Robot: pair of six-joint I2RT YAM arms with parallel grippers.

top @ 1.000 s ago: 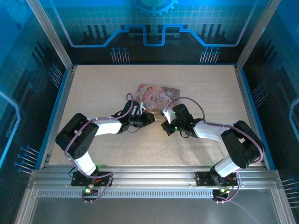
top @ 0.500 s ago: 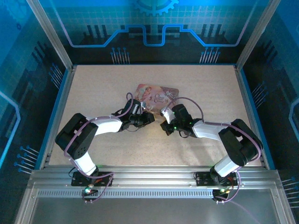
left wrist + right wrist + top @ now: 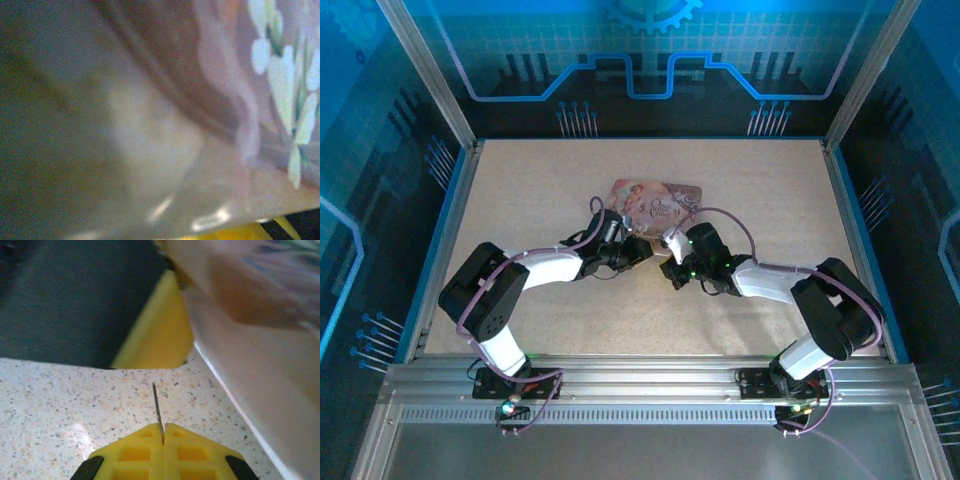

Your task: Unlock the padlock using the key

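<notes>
Yellow-tipped right gripper [image 3: 163, 432] is clenched on the thin key [image 3: 157, 407], just near of the pink tin box [image 3: 655, 198]. Can't tell the left gripper's [image 3: 638, 248] grip. Looks like the approach step; next comes fine aiming into the padlock.

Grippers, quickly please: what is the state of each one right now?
Left gripper: cannot be told, its close view is blurred.
Right gripper: closed, holding the key.
</notes>
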